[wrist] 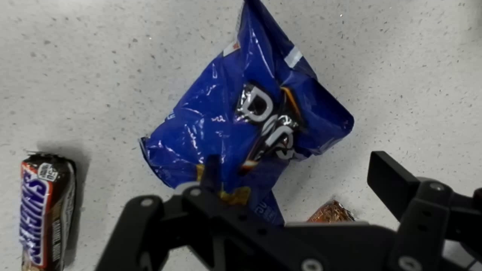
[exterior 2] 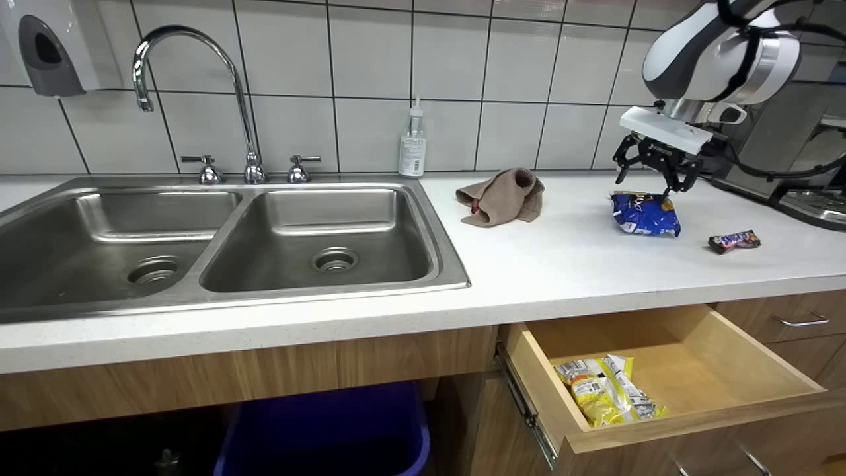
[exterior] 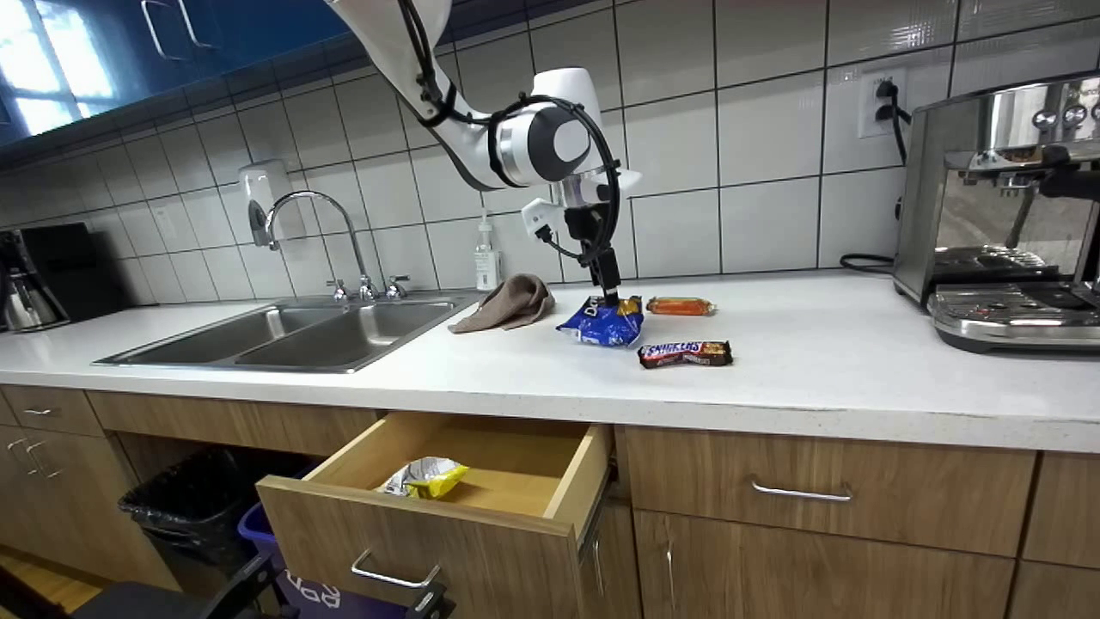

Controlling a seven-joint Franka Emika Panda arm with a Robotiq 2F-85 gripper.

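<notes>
A: Where does the blue snack bag [exterior 2: 644, 215] sit?

B: On the white counter [exterior 2: 548, 264], well to the right of the brown cloth [exterior 2: 505, 198].

A: And the gripper [exterior 2: 642, 190]?

B: It hangs low over the bag's far part, pointing down. It is spread wide and has hold of nothing.

A: Do both fingers [wrist: 389, 177] stand over the bag?

B: No. In the wrist view one overlaps the bag's far part, the one toward the right of the scene. Its mate stands off to the left, over the counter. Whether the first touches the bag, I cannot tell.

A: So which way does the bag lie from the gripper?

B: Below it and mostly on the near side; the bulk is nearer than the gap between the fingers.

A: Its long axis?

B: Hard to call. It is crumpled, about as broad one way as the other.

A: Neighbours?

B: In an exterior view, an orange-wrapped bar [exterior: 680, 306] lies just beside it, far and right. A Snickers bar [exterior: 685, 354] lies right and near.
</notes>
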